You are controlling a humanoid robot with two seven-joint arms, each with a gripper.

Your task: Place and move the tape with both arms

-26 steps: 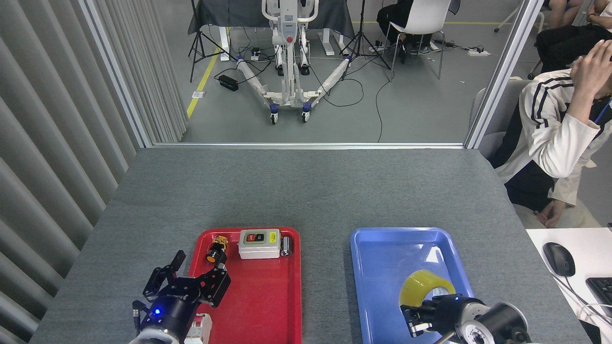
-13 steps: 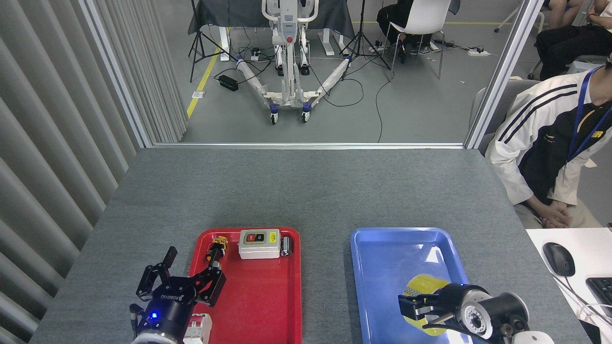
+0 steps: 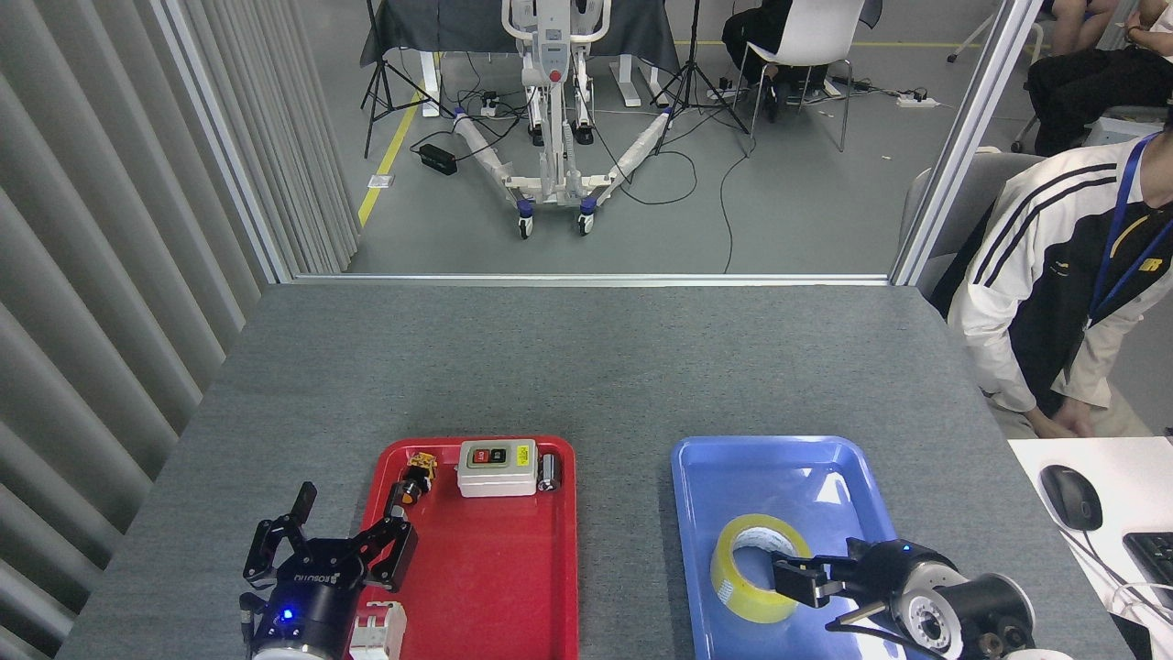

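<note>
Nearest me, my left black two-fingered gripper (image 3: 321, 550) hangs with its fingers spread wide and empty at the left rim of the red plastic tray (image 3: 513, 587). My right black gripper (image 3: 795, 580) is at the right edge of the wide roll of translucent yellow packing tape (image 3: 753, 566), though I cannot tell whether it holds it at all, or how tightly. The roll lies on the blue plastic tray (image 3: 733, 467); farther back in the red tray sits a white switch box (image 3: 497, 467).

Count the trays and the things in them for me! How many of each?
Trays: 2, red tray and blue tray
Tape: 1
Switch box: 1
Push button: 1
Small metal part: 1
White part: 1
Total: 7
</note>
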